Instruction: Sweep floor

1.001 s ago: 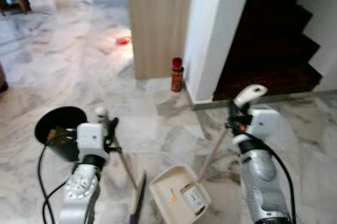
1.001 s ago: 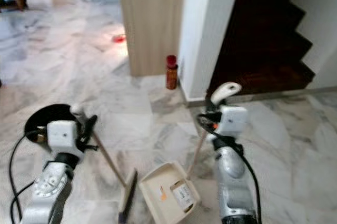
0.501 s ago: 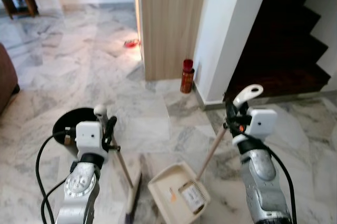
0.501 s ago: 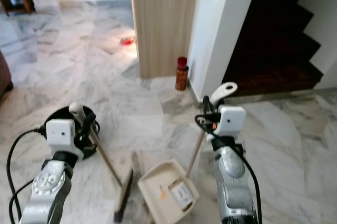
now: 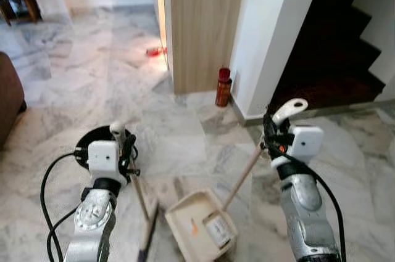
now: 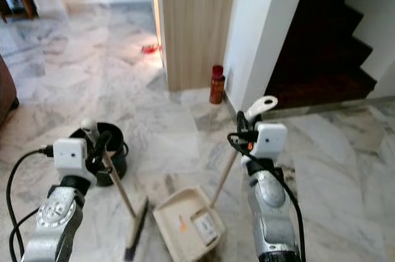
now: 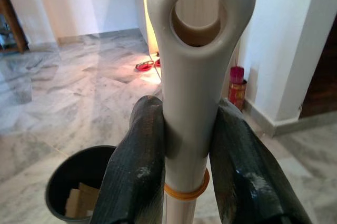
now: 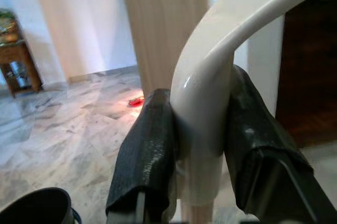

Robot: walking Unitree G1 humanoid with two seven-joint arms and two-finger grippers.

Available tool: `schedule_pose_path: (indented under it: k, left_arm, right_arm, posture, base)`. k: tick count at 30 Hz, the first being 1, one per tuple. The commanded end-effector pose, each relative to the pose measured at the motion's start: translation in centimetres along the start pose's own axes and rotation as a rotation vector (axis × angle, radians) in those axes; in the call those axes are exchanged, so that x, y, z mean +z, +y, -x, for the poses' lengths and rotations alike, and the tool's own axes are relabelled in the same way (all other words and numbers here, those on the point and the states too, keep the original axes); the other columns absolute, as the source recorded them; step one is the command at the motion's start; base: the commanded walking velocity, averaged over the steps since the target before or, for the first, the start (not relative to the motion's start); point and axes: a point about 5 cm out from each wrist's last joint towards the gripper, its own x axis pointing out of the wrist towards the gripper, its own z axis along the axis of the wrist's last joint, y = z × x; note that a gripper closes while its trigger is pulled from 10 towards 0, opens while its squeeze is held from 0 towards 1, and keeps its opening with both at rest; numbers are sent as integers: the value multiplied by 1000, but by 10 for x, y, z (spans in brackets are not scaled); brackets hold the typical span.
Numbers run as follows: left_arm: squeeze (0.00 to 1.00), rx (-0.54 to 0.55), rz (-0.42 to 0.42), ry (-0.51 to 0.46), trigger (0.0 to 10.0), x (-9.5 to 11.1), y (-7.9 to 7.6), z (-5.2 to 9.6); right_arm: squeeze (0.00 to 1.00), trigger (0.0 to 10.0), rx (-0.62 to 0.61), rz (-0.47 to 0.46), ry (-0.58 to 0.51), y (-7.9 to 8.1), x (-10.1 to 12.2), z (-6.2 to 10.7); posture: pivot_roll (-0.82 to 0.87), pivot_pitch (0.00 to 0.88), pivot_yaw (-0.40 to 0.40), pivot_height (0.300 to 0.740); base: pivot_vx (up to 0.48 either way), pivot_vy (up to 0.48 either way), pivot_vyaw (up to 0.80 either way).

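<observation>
Left gripper (image 7: 187, 171): fingers clamped on broom (image 5: 143, 203) handle.
Right gripper (image 8: 200, 155): clamped on dustpan (image 5: 197, 228) handle.
Advice: keep the dustpan's lip flat on the floor.

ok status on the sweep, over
Left gripper shut on broom. Right gripper shut on dustpan. Black bin beside broom.
</observation>
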Motion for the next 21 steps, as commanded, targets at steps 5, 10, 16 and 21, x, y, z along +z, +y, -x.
schedule_pose_path:
  k: [5,10,16,21]
  left_arm:
    - [0,10,-33,-43,10000,10,5,-1]
    - [0,35,-49,-40,10000,9,10,3]
    - [0,51,-62,-37,10000,7,12,6]
    - [0,50,-64,-33,10000,6,12,7]
  right_arm:
    - [0,10000,-12,-6,-59,-2,13,-4]
    - [0,10000,-12,-5,-61,-3,13,-5]
    - [0,10000,-1,1,-76,-2,16,-5]
    - [0,10000,1,-6,-80,-1,16,-5]
  posture:
    - [2,0,-4,740]
    - [3,0,-5,740]
    - [-1,0,-5,740]
    - [-1,0,-5,740]
  base:
    - [0,292,0]
    - [0,292,0]
    - [0,289,192]
    - [0,289,739]
